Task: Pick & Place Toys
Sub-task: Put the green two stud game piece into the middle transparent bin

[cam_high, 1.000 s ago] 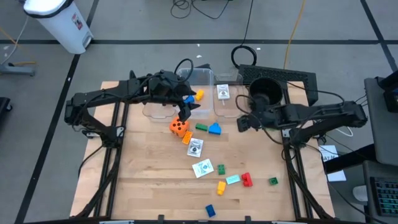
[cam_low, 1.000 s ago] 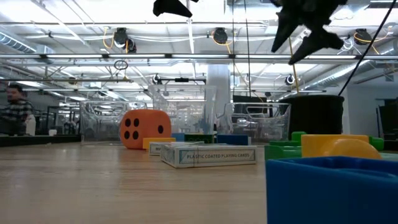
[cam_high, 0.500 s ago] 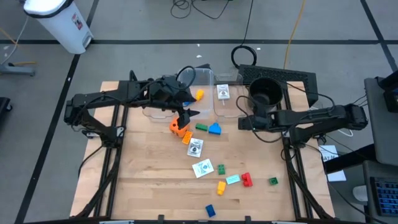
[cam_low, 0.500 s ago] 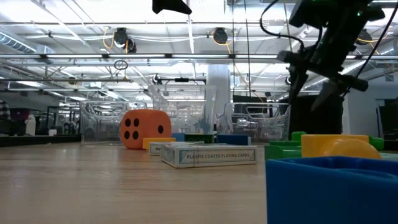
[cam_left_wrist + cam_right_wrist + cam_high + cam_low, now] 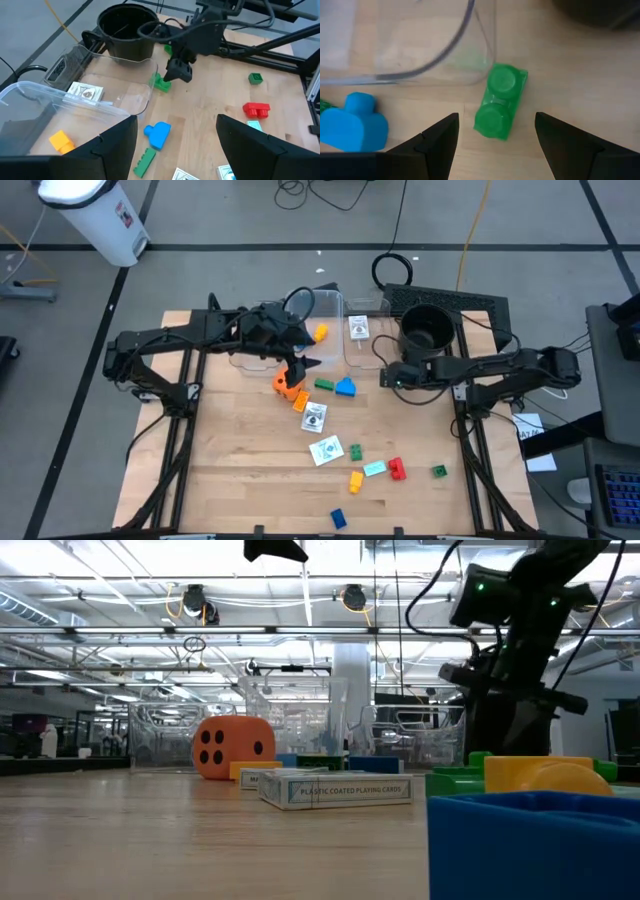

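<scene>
1. The left gripper (image 5: pixel 300 367) hangs over the orange die (image 5: pixel 288 385) at the near edge of the clear tub (image 5: pixel 262 362). Its fingers (image 5: pixel 107 150) stand apart with nothing between them.
2. Inside the tub lie a yellow-orange block (image 5: pixel 320 333) and a blue block; a white card (image 5: pixel 358 329) lies in the separate clear tray to its right.
3. Just in front of the tub, on the tabletop (image 5: pixel 230 470), sit a long green block (image 5: pixel 324 385) and a blue block (image 5: pixel 345 387) side by side. A small orange piece (image 5: pixel 300 402) and another white card (image 5: pixel 314 418) lie just nearer.
4. Further toward the near edge lie a third card (image 5: pixel 326 450), a small green block (image 5: pixel 355 450), a yellow block (image 5: pixel 355 480), a teal block (image 5: pixel 374 469), a red block (image 5: pixel 397 469) and a dark blue block (image 5: pixel 338 519); a green block (image 5: pixel 439 471) sits apart on the right.
5. The right gripper (image 5: pixel 385 377) is low beside the tray's right corner, in front of the black pot (image 5: pixel 425 327). Its fingers (image 5: pixel 435 145) are spread on either side of a green two-stud block (image 5: pixel 500 100) lying on the wood just off the tray wall; they do not touch it.
6. From the low view, the right arm (image 5: pixel 515 660) reaches down to the tabletop at the right.
</scene>
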You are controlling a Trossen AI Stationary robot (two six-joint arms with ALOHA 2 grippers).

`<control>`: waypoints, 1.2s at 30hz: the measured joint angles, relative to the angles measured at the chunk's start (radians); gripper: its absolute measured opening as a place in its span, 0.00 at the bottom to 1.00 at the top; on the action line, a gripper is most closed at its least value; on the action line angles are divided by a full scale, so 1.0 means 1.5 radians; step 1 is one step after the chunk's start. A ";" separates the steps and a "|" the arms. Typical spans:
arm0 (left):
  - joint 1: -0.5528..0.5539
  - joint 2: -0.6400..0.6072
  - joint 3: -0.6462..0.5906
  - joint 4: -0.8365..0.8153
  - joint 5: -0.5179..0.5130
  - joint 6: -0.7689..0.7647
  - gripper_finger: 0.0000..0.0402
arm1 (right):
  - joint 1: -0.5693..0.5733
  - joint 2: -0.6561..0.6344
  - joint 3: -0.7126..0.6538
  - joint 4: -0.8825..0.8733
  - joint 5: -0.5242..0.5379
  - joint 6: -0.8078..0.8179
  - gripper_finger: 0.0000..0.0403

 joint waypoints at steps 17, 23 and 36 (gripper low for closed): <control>-0.008 0.000 0.000 -0.003 -0.006 0.003 0.69 | -0.011 0.104 0.000 0.001 -0.006 0.001 0.63; -0.008 0.000 0.000 -0.004 -0.006 0.003 0.69 | -0.020 0.103 0.000 -0.032 -0.003 0.008 0.62; -0.008 0.000 0.000 -0.004 -0.007 0.008 0.69 | -0.020 0.102 0.000 -0.033 -0.002 -0.021 0.30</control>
